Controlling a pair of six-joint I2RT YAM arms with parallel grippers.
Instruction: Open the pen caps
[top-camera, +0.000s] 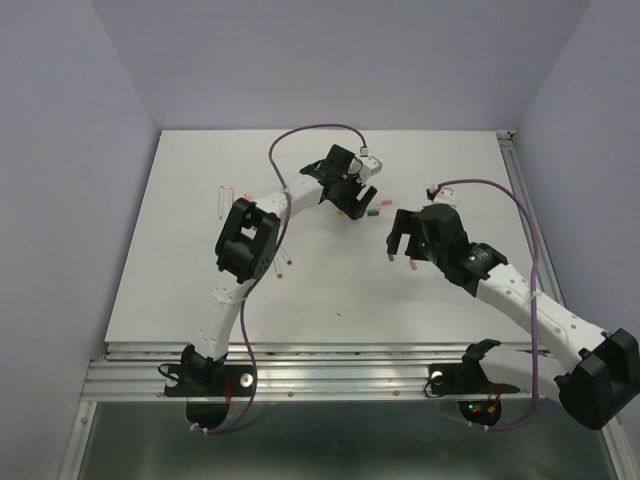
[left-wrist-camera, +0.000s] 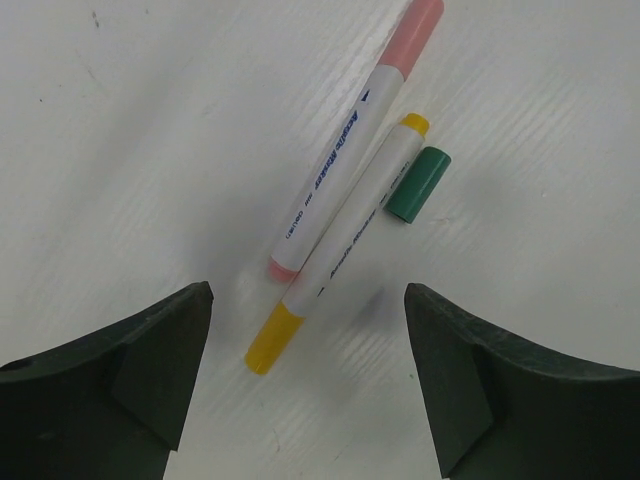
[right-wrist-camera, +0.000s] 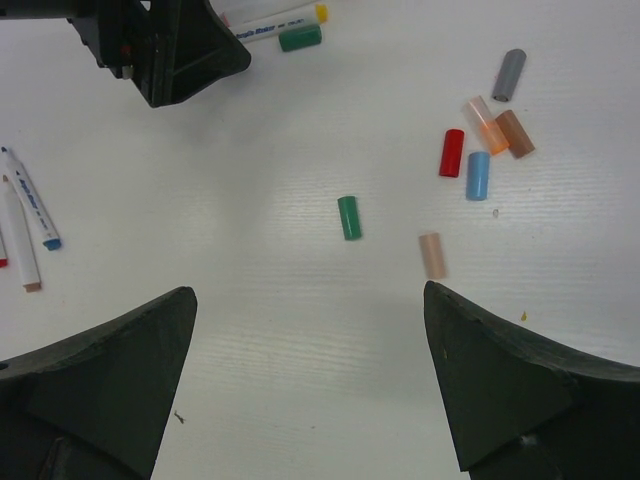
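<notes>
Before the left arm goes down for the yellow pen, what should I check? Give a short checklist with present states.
1. Left tool open: ok.
2. Yellow pen between its fingers: ok.
3. Yellow cap on its pen: ok.
4. Pink pen clear of the grasp: not ok, lies right beside.
5. Right tool open, empty: ok.
6. Left tool's height above table: cannot tell.

Smooth plastic pen caps (right-wrist-camera: 349, 217) (matt table (right-wrist-camera: 300, 340)).
</notes>
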